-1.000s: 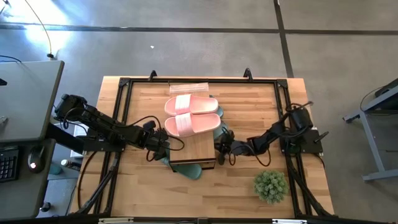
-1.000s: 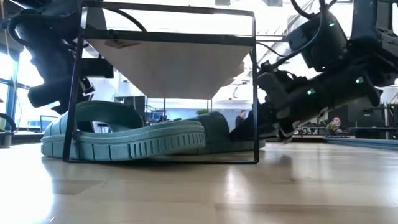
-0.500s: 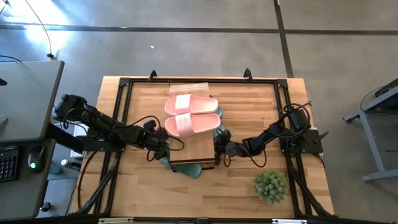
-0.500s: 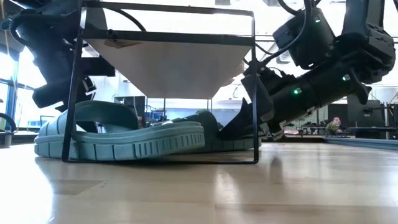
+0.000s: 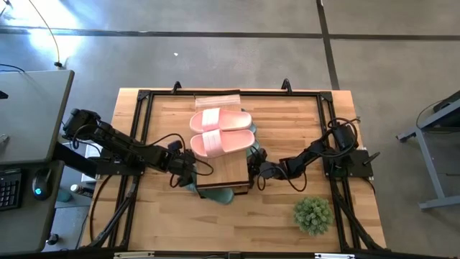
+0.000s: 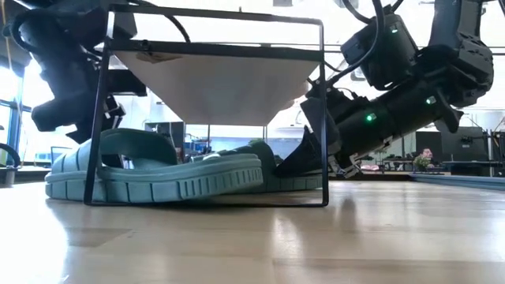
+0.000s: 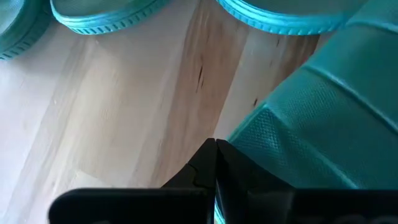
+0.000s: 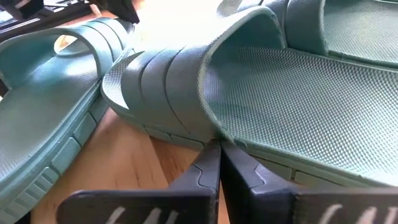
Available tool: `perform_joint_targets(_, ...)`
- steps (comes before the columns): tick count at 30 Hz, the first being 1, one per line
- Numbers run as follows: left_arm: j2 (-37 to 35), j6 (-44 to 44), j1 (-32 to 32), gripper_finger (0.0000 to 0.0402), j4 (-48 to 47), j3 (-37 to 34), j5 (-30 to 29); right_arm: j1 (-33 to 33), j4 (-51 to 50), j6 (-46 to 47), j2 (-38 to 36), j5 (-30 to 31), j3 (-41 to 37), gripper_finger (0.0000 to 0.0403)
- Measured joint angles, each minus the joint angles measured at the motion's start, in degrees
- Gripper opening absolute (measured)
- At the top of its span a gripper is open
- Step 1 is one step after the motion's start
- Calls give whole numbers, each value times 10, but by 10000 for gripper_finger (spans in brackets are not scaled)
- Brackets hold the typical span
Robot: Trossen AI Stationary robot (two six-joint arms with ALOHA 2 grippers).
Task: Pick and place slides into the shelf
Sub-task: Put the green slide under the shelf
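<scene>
The shelf (image 5: 223,175) stands mid-table with two pink slides (image 5: 221,121) (image 5: 220,143) lying on its plank top. Several green slides (image 6: 158,177) rest sole-down on the table under it, and one sticks out at the near side (image 5: 219,196). My left gripper (image 5: 188,171) is shut at the shelf's left side, its tips (image 7: 216,146) beside a green slide (image 7: 323,124). My right gripper (image 5: 253,169) is shut at the shelf's right side, its tips (image 8: 219,146) at a green slide (image 8: 280,81) by the strap (image 8: 174,81). My left gripper sets its shut fingertips against the side rim (image 7: 244,132) of a green slide, slanting down from the table's left. The slide lies flat on the table. My right gripper pushes with its shut fingertips on the sole's side edge (image 8: 214,135) of a green slide, just beside the strap. It comes nearly level from the table's right. The slide stays flat on the table under the shelf.
A small potted plant (image 5: 313,214) stands near the table's right near corner. Black frame rails (image 5: 140,144) run along the table's edges. More green slides lie close by under the shelf (image 8: 56,93) (image 7: 99,18). Bare wood lies along the near edge.
My right gripper has crept toward the table's left, in under the shelf's right side, staying shut. The nearest green slide has slid a little toward the table's left. The left arm has kept still.
</scene>
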Motion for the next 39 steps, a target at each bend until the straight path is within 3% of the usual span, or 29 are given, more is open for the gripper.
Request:
perform_joint_targets(6, -42, 13, -1, 0, -22, 2, 1, 0, -1, 2, 0, 1, 0, 0)
perform_joint_targets(9, -82, 17, -1, 0, -58, 2, 28, 0, -2, 14, 0, 1, 0, 0)
perform_joint_targets(12, -132, 24, -1, 0, -81, 2, 84, 0, -3, 16, 0, 1, 0, 0)
perform_joint_targets(15, -189, 20, 0, 0, -70, 2, 178, 0, -4, 16, 0, 1, 0, 0)
perform_joint_targets(18, -242, -34, 0, 1, -54, 2, 254, 0, -4, 15, 0, 2, 0, 0)
perform_joint_targets(25, -291, -119, 1, 5, -51, -31, 256, 0, -6, 16, 0, 0, 0, 0)
perform_joint_targets(31, -292, -166, 1, 73, 46, -103, 312, 0, -5, 16, 0, 0, 0, 0)
perform_joint_targets(35, -292, -177, 1, 135, 118, -137, 301, 0, -5, 16, 0, 0, 0, 0)
perform_joint_targets(39, -291, -200, 1, 184, 129, -154, 272, 0, -5, 18, 0, -1, 0, 0)
